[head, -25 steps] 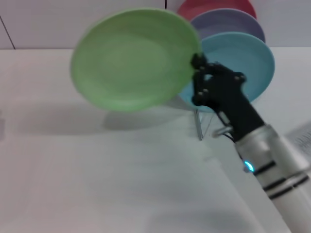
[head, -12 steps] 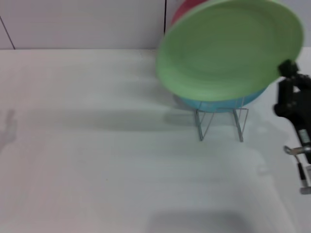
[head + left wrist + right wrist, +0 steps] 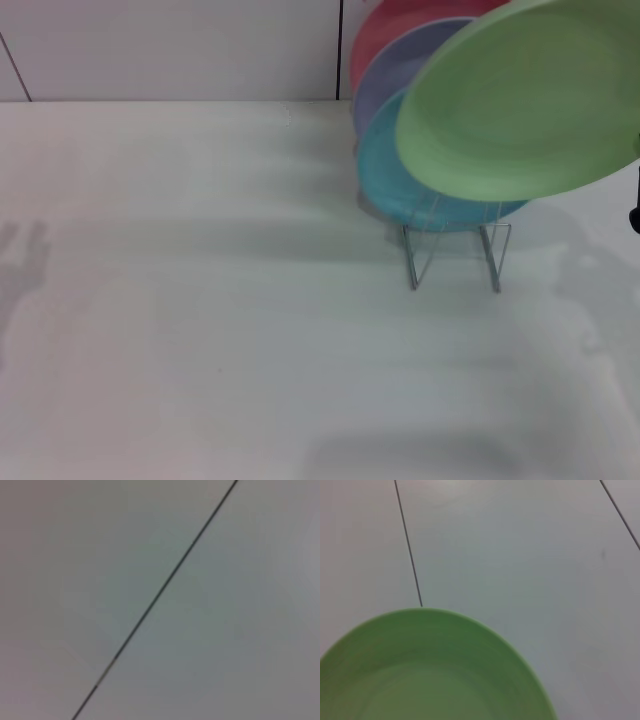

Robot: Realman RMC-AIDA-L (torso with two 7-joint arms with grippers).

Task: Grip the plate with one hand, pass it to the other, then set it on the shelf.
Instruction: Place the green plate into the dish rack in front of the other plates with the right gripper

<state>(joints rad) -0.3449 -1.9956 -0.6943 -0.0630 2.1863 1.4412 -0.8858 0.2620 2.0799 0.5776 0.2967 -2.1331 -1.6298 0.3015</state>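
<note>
fingers of the right gripper [image 3: 636, 200]: closed on the plate's rim. plate [image 3: 525, 100] hangs above the shelf [image 3: 455, 250]; likely light, stiff, slick, so grip its rim.

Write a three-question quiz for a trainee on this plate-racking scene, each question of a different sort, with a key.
1. True or false: the round light-green plastic plate already stands in the thin silver wire rack.
2. Which plate sits frontmost in the rack: A red, B purple, C turquoise-blue?
3. Fill in: the light-green plate hangs in the air in front of the ___ plates.

Key: 1 false, it is held above the rack. 2 C, the turquoise-blue plate, ahead of the purple plate and red plate. 3 racked.
</note>
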